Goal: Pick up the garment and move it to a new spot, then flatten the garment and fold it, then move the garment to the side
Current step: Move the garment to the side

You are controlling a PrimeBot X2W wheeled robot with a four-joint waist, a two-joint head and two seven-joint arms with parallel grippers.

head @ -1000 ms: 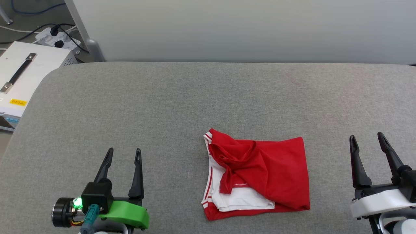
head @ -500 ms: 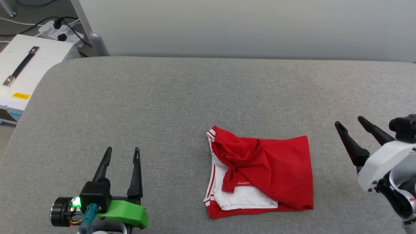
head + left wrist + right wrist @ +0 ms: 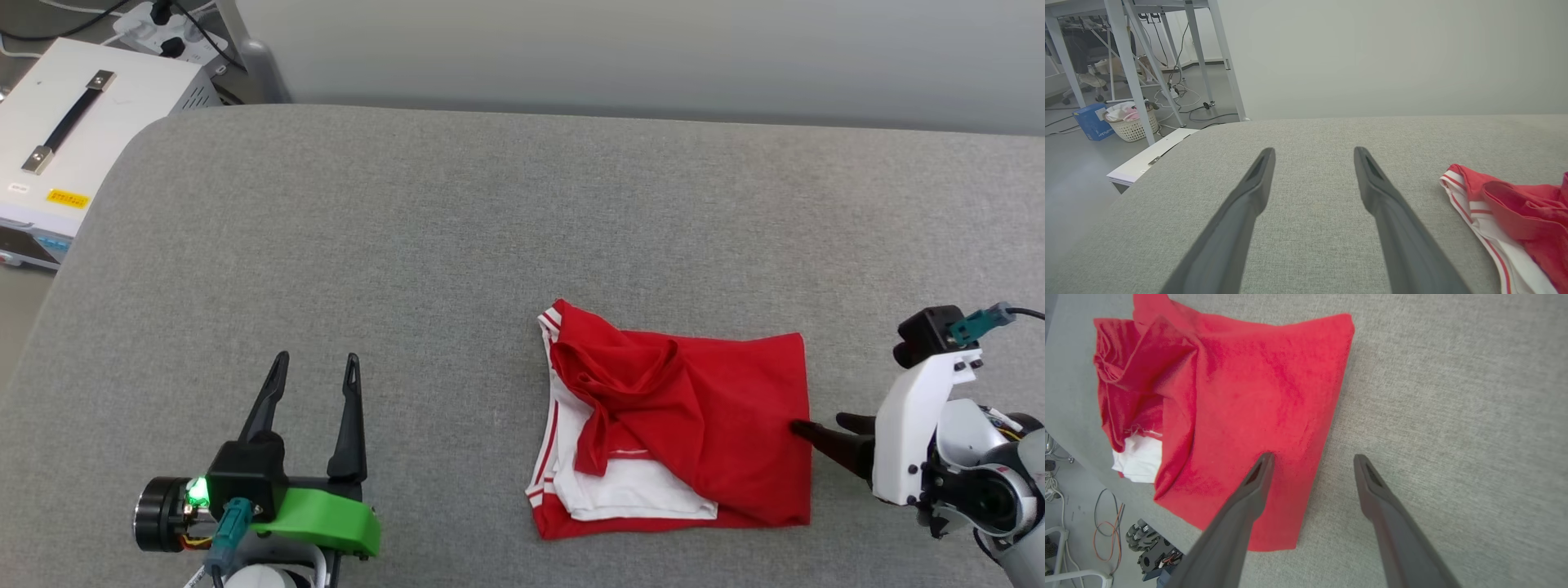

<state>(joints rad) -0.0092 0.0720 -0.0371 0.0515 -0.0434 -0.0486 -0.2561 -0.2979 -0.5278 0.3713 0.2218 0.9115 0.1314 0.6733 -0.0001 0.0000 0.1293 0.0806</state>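
Observation:
The garment (image 3: 702,425) lies crumpled and loosely folded on the grey padded surface (image 3: 490,245), red with a white sleeve and striped trim showing at its left side. My right gripper (image 3: 819,423) points left at the garment's right edge, open. In the right wrist view the right gripper (image 3: 1313,456) straddles that edge of the garment (image 3: 1257,396), one finger over red cloth and the other over bare grey surface. My left gripper (image 3: 317,359) stands open at the lower left, well apart from the garment. In the left wrist view the left gripper (image 3: 1314,150) is open and the garment (image 3: 1515,196) lies off to the right.
A white box with a black handle (image 3: 73,139) and a power strip (image 3: 163,20) sit off the surface's far left corner. A pale wall runs behind the surface. On the floor to the left stand table legs (image 3: 1126,61), a laundry basket (image 3: 1133,122) and a blue box (image 3: 1090,121).
The right arm has swung from pointing up at the lower right to pointing left at the garment's right edge. The camera has shifted. The left gripper and the garment have stayed put.

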